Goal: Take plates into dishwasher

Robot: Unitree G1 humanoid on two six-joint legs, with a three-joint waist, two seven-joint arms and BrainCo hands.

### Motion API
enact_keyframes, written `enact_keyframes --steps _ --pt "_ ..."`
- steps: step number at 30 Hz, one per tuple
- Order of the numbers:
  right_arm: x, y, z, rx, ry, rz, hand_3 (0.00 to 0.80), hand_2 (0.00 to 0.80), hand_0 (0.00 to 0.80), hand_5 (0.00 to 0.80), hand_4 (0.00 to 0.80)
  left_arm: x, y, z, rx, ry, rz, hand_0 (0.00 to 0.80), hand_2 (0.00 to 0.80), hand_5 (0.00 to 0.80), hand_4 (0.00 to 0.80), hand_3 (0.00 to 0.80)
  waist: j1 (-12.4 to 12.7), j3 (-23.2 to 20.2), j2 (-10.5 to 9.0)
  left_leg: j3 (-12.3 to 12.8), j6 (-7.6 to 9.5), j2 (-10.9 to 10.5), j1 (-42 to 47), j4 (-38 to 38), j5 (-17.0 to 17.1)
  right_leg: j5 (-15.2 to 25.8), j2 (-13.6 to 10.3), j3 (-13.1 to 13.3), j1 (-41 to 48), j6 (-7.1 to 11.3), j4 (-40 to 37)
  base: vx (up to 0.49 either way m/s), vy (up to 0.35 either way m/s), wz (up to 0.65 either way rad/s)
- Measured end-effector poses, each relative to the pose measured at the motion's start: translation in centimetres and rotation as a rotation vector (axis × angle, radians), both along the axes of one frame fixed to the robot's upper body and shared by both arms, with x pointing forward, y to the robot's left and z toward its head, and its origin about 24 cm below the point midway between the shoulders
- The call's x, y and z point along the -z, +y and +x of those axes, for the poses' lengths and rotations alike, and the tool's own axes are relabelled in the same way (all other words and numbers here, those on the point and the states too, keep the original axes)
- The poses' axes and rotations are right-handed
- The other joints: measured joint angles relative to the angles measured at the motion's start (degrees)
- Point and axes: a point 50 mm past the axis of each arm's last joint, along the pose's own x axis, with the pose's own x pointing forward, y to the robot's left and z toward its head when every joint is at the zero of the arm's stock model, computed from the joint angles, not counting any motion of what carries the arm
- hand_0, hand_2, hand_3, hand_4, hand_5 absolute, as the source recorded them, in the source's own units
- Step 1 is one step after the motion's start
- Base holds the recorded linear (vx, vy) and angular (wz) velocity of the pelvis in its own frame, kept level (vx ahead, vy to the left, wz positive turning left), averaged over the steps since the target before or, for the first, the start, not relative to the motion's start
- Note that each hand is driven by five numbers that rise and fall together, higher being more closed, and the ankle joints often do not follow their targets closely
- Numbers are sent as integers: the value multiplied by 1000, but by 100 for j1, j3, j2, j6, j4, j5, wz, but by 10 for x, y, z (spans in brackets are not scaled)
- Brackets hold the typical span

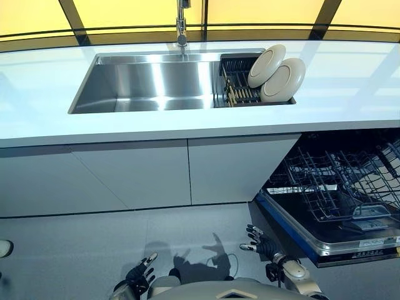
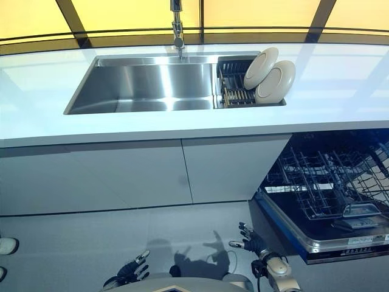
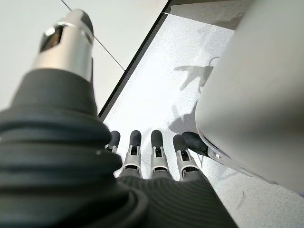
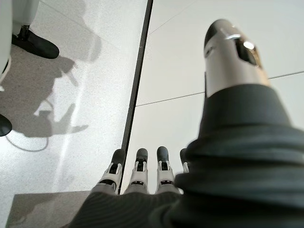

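Observation:
Two cream plates (image 1: 267, 64) (image 1: 283, 80) lean on edge in a dark dish rack (image 1: 236, 84) at the right end of the steel sink (image 1: 150, 84). The dishwasher (image 1: 340, 194) stands open at the lower right, its wire rack (image 1: 331, 178) pulled out and holding no plates. My left hand (image 1: 139, 275) hangs low with its fingers (image 3: 142, 152) straight and nothing in it. My right hand (image 1: 259, 240) is low too, just left of the dishwasher door, with its fingers (image 4: 140, 166) straight and holding nothing.
A white counter (image 1: 50, 100) runs across the view, with a tap (image 1: 182, 25) behind the sink. White cabinet doors (image 1: 131, 175) sit below it. Grey floor (image 1: 81, 250) lies in front. A white shoe tip (image 1: 5, 248) shows at the left edge.

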Motion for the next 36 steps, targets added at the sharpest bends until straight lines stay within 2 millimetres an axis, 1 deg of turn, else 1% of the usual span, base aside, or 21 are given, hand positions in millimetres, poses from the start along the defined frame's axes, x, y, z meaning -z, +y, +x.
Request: enact_keyframes --steps 3,5,7,8,10,12,14,16,18,19,20,22,23,24,25,26,27,30,31,34,36 --pt "-1 0 1 -3 -4 1 0 0 0 0 0 0 -1 1 4 -2 -1 0 0 0 0 0 1 -3 25 4 -27 21 -28 92 -22 -21 14 20 -6 -23 20 -10 -102 0" --pt "-3 2 5 -11 -21 7 0 0 0 0 0 -1 -1 6 3 -15 1 0 0 0 0 0 18 38 16 -36 -117 120 -295 546 -142 -147 66 155 -180 -123 221 -20 -192 3" --pt "-6 6 15 -27 -45 20 0 0 0 0 0 -3 2 14 -2 -38 16 0 0 0 0 0 69 234 -214 -55 -322 79 -825 1671 -91 -261 -12 365 -294 -286 482 28 -113 -13" --pt "-9 4 18 -34 -61 18 0 0 0 0 0 -4 4 18 -39 -62 12 0 0 0 0 0 152 281 -256 -106 -406 99 -1064 2211 -33 -312 -64 488 -354 -366 626 57 -46 -34" --pt "-16 1 22 -48 -100 9 0 0 0 0 0 -5 7 18 -62 -77 16 0 0 0 0 0 165 351 -306 -201 -442 57 -1498 2951 21 -306 -87 578 -347 -471 649 88 26 -21" --pt "-34 -4 36 -49 -193 23 0 0 0 0 0 -5 5 17 -75 -76 14 0 0 0 0 0 167 412 -228 -149 -452 -69 -1578 2584 -39 -286 -79 711 -461 -535 703 200 90 -36" --pt "-51 -3 50 -30 -287 65 0 0 0 0 0 -4 6 11 -96 -51 27 0 0 0 0 0 159 475 -176 -52 -448 -76 -1574 2054 -29 -253 32 827 -479 -588 696 281 153 -39" --pt "-66 -3 60 -20 -364 86 0 0 0 0 0 -3 5 8 -132 -44 16 0 0 0 0 0 168 539 -120 -104 -432 12 -1553 1257 19 -237 213 975 -454 -616 637 289 188 -26" --pt "-75 -9 66 -14 -409 75 0 0 0 0 0 -2 2 6 -174 -43 -1 0 0 0 0 0 181 698 -6 -186 -384 143 -1583 870 56 -230 341 1079 -256 -627 536 217 170 -22" --pt "-79 -14 67 -22 -423 59 0 0 0 0 0 0 0 2 -179 -30 -7 0 0 0 0 0 173 759 32 -175 -377 234 -1585 798 60 -239 391 1128 -158 -611 468 218 192 -37" --pt "-81 -18 67 -26 -435 49 0 0 0 0 0 1 -2 -4 -187 -11 -11 0 0 0 0 0 180 755 72 -17 -375 339 -1572 863 59 -281 390 1174 -55 -545 436 221 199 -39" --pt "-91 -25 67 11 -483 59 0 0 0 0 0 2 -3 -9 -198 -1 -13 0 0 0 0 0 159 729 139 111 -360 411 -1557 1150 35 -424 351 1195 122 -370 433 212 155 -34" --pt "-102 -27 69 40 -539 90 0 0 0 0 0 1 -2 -10 -225 -20 -9 0 0 0 0 0 172 676 147 254 -131 338 -1471 1150 218 -578 200 1208 132 -186 551 240 128 -42" --pt "-110 -25 72 41 -579 113 0 0 0 0 0 0 1 -9 -240 -41 0 0 0 0 0 0 162 628 52 404 -80 243 -1434 1135 246 -632 68 1181 141 -110 559 273 133 -49" --pt "-119 -22 75 41 -626 139 0 0 0 0 0 -2 5 -6 -244 -62 15 0 0 0 0 0 164 582 -67 511 60 115 -1362 1102 267 -668 -102 1131 233 -58 547 164 82 -33" --pt "-125 -21 77 45 -654 154 0 0 0 0 0 -3 7 -5 -250 -72 20 0 0 0 0 0 170 556 -101 561 340 59 -1309 1091 264 -679 -163 1067 263 -36 547 139 75 -19" --pt "-135 -17 80 55 -708 188 0 0 0 0 0 -5 11 -2 -262 -91 29 0 0 0 0 0 165 498 -207 604 421 -65 -1240 1112 208 -686 -289 966 357 -25 496 126 81 -8" --pt "-162 -16 92 49 -836 247 0 0 0 0 0 -9 18 4 -256 -126 53 0 0 0 0 0 206 383 -329 690 453 -190 -1167 1221 -7 -707 -448 862 465 17 424 115 87 -7" --pt "-169 -16 97 50 -869 263 0 0 0 0 0 -9 19 5 -255 -126 54 0 0 0 0 0 325 370 -348 735 435 -192 -1164 1262 -52 -720 -474 861 467 58 402 89 88 -23" --pt "-197 -25 110 87 -982 315 0 0 0 0 0 -7 11 2 -256 -114 34 0 0 0 0 0 466 349 -325 757 368 -172 -1206 1444 -180 -745 -509 856 551 291 263 75 97 -12" --pt "-212 -33 117 109 -1039 332 0 0 0 0 0 -4 4 -2 -262 -96 16 0 0 0 0 0 499 295 -275 744 322 -134 -1208 1506 -226 -758 -474 854 598 267 235 57 87 -2"
